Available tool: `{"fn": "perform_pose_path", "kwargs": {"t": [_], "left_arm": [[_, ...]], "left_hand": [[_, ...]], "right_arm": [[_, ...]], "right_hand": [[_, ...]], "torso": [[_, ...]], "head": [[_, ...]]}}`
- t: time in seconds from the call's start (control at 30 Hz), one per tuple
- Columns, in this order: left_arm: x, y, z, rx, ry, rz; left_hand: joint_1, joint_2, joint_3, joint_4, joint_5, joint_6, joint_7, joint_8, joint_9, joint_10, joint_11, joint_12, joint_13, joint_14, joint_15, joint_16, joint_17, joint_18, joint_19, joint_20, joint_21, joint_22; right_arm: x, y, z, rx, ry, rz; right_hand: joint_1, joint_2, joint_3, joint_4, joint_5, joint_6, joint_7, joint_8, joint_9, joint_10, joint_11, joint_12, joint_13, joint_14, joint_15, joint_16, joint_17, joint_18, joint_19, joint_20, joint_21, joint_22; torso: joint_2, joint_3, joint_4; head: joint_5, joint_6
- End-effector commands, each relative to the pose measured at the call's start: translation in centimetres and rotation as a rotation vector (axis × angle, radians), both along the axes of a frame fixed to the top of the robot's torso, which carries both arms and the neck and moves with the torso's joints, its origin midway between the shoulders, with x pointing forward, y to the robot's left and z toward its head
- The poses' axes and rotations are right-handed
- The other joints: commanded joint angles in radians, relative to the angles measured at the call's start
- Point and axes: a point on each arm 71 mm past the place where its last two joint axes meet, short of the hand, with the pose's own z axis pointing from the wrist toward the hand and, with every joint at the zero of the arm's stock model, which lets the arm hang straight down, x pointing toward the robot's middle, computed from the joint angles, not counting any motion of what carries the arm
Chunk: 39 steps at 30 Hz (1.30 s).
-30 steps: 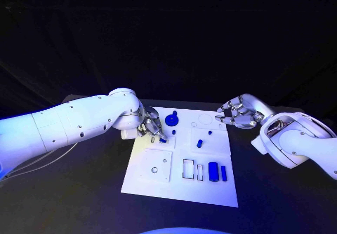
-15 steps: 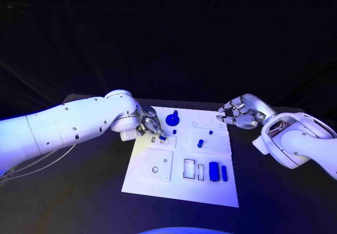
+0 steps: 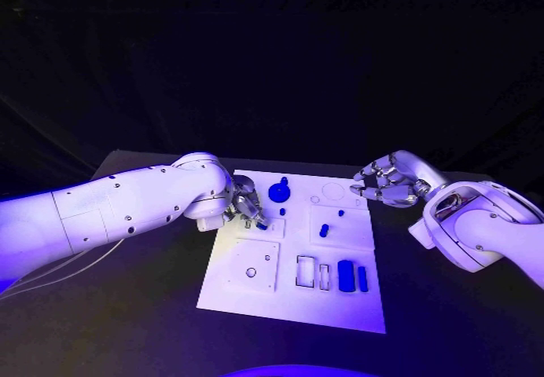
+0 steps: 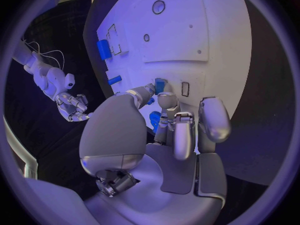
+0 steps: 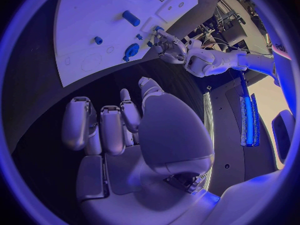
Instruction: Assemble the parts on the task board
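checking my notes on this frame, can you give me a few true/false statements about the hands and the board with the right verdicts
1. The left hand is at the task board's left edge, its fingertips at a small blue part. True.
2. The right hand holds a blue part. False: it holds nothing and is off the board, beside its far right corner.
3. Two blue bars lie side by side near the board's near right corner. True.
4. The board lies on a white table. False: the table is black.

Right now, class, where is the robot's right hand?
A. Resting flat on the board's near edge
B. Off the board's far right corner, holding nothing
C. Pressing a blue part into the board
B: the right hand sits beyond the task board's far right corner, fingers curled in and holding nothing.
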Motion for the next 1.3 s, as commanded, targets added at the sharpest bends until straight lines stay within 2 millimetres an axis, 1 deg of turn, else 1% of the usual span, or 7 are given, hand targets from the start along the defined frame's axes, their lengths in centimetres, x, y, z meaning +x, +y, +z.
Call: {"fn": "perform_pose_path", "kwargs": {"t": [0.03, 0.13, 0.4, 0.5, 0.9, 1.03, 1.3], "left_arm": [[0.13, -0.04, -0.01, 0.031, -0.027, -0.009], [0.14, -0.06, -0.1, 0.037, -0.028, -0.006], [0.11, -0.12, -0.18, 0.043, -0.028, -0.003], [0.1, -0.09, -0.17, 0.042, -0.028, -0.002], [0.02, -0.06, -0.01, -0.009, -0.032, 0.019], [0.02, -0.01, 0.06, -0.023, -0.037, 0.026], [-0.05, 0.04, 0.06, -0.028, -0.033, 0.029]], "left_hand": [[-0.01, 0.003, 0.039, -0.03, 0.004, 0.018, -0.019, 0.006, 0.003, 0.007, -0.003, 0.008, 0.005, 0.097, -0.01, 0.008, 0.242, -0.011, 0.012, 0.0, 0.007, 0.007], [-0.016, 0.003, 0.043, -0.032, 0.004, 0.02, -0.02, 0.008, 0.006, 0.01, -0.003, 0.013, 0.009, 0.098, -0.01, 0.009, 0.244, -0.012, 0.015, -0.001, 0.011, 0.014], [-0.03, 0.002, 0.05, -0.035, 0.004, 0.023, -0.022, 0.012, 0.011, 0.016, -0.005, 0.021, 0.017, 0.1, -0.011, 0.013, 0.248, -0.013, 0.019, -0.002, 0.017, 0.024], [-0.031, 0.002, 0.05, -0.036, 0.004, 0.023, -0.022, 0.013, 0.011, 0.016, -0.005, 0.021, 0.016, 0.1, -0.012, 0.013, 0.249, -0.013, 0.019, -0.002, 0.017, 0.024], [-0.035, 0.002, 0.058, -0.042, 0.004, 0.025, -0.025, 0.016, 0.015, 0.018, -0.007, 0.021, 0.016, 0.1, -0.013, 0.015, 0.251, -0.014, 0.02, -0.003, 0.018, 0.026], [-0.039, 0.001, 0.06, -0.044, 0.004, 0.026, -0.025, 0.017, 0.017, 0.02, -0.008, 0.023, 0.018, 0.101, -0.014, 0.016, 0.252, -0.014, 0.02, -0.003, 0.019, 0.027], [-0.052, -0.001, 0.062, -0.044, 0.004, 0.028, -0.026, 0.02, 0.02, 0.022, -0.008, 0.023, 0.017, 0.101, -0.014, 0.017, 0.253, -0.014, 0.02, -0.004, 0.02, 0.028]], "right_arm": [[-0.06, 0.09, 0.03, -0.002, -0.008, 0.007], [-0.06, 0.08, 0.04, -0.002, -0.008, 0.007], [-0.06, 0.06, 0.04, -0.002, -0.008, 0.007], [-0.06, 0.05, 0.04, -0.002, -0.008, 0.006], [-0.04, 0.06, 0.02, -0.002, -0.008, 0.007], [-0.04, 0.06, 0.01, -0.002, -0.008, 0.007], [-0.05, 0.06, 0.0, -0.002, -0.007, 0.008]], "right_hand": [[-0.007, 0.003, 0.0, 0.006, 0.001, -0.005, -0.001, 0.004, 0.001, 0.007, 0.002, 0.006, -0.001, 0.035, -0.009, -0.004, -0.001, 0.005, 0.007, -0.003, -0.004, 0.065], [-0.007, 0.003, 0.0, 0.006, 0.001, -0.005, -0.001, 0.004, 0.001, 0.007, 0.002, 0.006, -0.001, 0.035, -0.009, -0.004, -0.001, 0.005, 0.007, -0.003, -0.004, 0.065], [-0.007, 0.003, 0.0, 0.006, 0.001, -0.005, -0.001, 0.004, 0.001, 0.007, 0.002, 0.006, -0.001, 0.035, -0.009, -0.004, -0.001, 0.005, 0.007, -0.003, -0.004, 0.065], [-0.007, 0.003, 0.0, 0.006, 0.001, -0.005, -0.001, 0.004, 0.001, 0.007, 0.002, 0.006, -0.001, 0.035, -0.009, -0.004, -0.001, 0.005, 0.007, -0.003, -0.004, 0.065], [-0.007, 0.003, 0.0, 0.006, 0.001, -0.005, -0.001, 0.004, 0.001, 0.007, 0.002, 0.006, -0.001, 0.035, -0.009, -0.004, -0.001, 0.005, 0.007, -0.003, -0.004, 0.065], [-0.007, 0.003, 0.0, 0.006, 0.001, -0.005, -0.001, 0.004, 0.001, 0.007, 0.002, 0.006, -0.001, 0.035, -0.009, -0.004, -0.001, 0.005, 0.007, -0.003, -0.004, 0.065], [-0.008, 0.003, 0.0, 0.006, 0.001, -0.004, -0.002, 0.005, 0.001, 0.007, 0.002, 0.006, -0.001, 0.035, -0.009, -0.003, 0.0, 0.004, 0.007, -0.003, -0.003, 0.066]], "torso": [[0.0, 0.0007, -0.0002], [0.0, 0.0011, -0.0001], [0.0, 0.0008, -0.0004], [0.0, 0.0009, -0.0002], [0.0, -0.0001, -0.0001], [0.0, 0.0008, 0.0003], [0.0, 0.0007, 0.0007]], "head": [[0.001, -0.001], [0.001, -0.001], [0.0, -0.002], [0.0, -0.001], [0.0, -0.002], [-0.001, -0.003], [0.0, -0.005]]}}
